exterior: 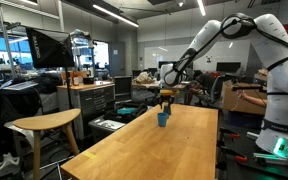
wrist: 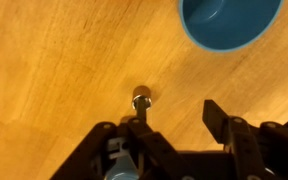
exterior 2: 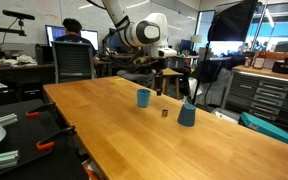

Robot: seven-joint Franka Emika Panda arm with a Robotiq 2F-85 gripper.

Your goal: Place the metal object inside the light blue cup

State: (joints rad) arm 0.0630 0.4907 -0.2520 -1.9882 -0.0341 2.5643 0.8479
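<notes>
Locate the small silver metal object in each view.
Exterior view: too small to make out on the wooden table.
Exterior view: small silver metal object between the brighter blue cup and the darker blue cup.
Wrist view: mid-picture, just beyond the open gripper.
Shared landmark: wooden table.

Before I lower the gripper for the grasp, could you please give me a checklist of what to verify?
1. Gripper open: ok, its fingers stand apart in the wrist view.
2. Metal object centred between the fingers: not ok, it lies in line with one finger.
3. Metal object free of neighbours: ok, alone on the bare table.
4. Light blue cup upright: ok, with a duller blue cup also on the table.
5. Cup at the wrist view's edge is the target: cannot tell.
</notes>
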